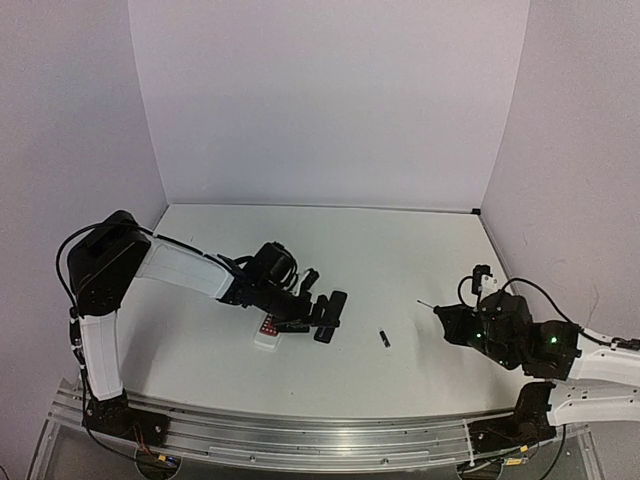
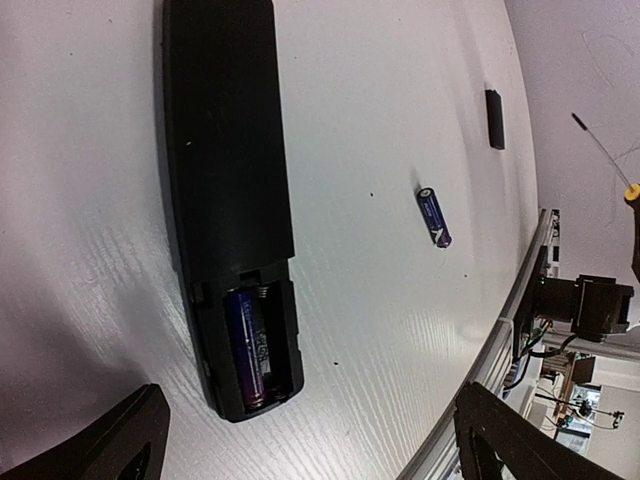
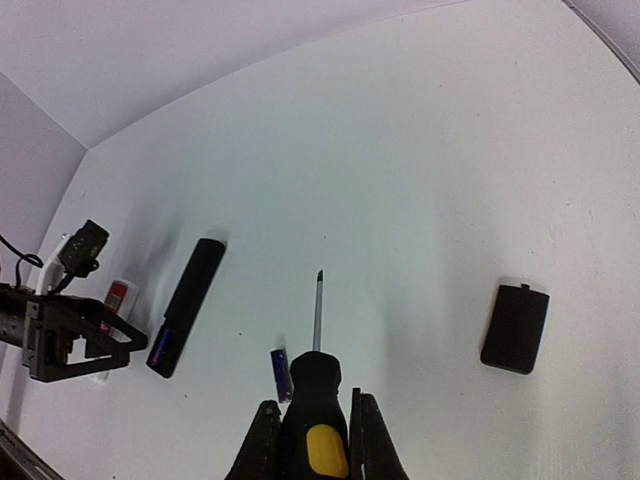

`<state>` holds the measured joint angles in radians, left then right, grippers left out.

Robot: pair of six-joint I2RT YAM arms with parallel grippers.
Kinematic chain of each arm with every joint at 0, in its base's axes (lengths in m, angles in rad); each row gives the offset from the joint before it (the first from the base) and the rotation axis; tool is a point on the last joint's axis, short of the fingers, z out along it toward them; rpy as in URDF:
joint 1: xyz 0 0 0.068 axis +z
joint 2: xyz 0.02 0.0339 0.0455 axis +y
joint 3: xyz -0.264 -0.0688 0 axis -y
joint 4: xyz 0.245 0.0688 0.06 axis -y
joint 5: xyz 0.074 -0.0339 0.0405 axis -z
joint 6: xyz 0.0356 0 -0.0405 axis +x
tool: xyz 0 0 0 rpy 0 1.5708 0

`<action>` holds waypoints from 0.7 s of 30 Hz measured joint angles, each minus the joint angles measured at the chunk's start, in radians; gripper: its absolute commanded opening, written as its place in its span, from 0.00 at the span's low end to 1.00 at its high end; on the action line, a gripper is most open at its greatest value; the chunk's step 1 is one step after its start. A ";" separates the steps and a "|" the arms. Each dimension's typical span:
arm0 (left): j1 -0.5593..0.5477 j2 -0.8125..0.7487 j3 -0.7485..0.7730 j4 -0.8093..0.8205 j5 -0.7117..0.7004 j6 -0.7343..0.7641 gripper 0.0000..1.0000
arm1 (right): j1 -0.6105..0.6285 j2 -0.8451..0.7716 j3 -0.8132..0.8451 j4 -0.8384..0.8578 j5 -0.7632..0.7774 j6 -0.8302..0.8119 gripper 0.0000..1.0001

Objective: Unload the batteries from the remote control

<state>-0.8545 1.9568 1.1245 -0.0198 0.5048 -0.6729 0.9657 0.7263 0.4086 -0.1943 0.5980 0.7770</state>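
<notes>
The job stands half done, I judge; the remote control (image 2: 225, 130) lies on the table (image 2: 400, 60) with its bay open at the 6 o'clock end, and the seated battery (image 2: 248, 345) sits inside; the loose battery (image 2: 434, 216) rests at the remote's 3 o'clock. The left gripper (image 2: 310, 430) hangs spread wide over the bay, grasping nothing; the right gripper (image 3: 313, 420), well apart, is clenched on the screwdriver (image 3: 315, 385). The next move likely calls for pinching or levering the seated battery from its snug slot.
</notes>
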 measured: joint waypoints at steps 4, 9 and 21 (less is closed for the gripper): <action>-0.008 0.021 0.000 0.049 0.048 -0.009 1.00 | 0.000 0.019 0.003 -0.069 0.010 0.001 0.00; -0.044 0.044 -0.001 0.111 0.105 -0.044 1.00 | 0.000 0.064 0.015 -0.102 0.008 -0.002 0.00; -0.060 0.060 0.001 0.149 0.117 -0.065 1.00 | 0.000 0.098 0.057 -0.121 -0.083 -0.102 0.00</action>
<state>-0.9141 2.0168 1.1259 0.1288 0.6220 -0.7375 0.9655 0.8239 0.4657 -0.3151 0.5151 0.6750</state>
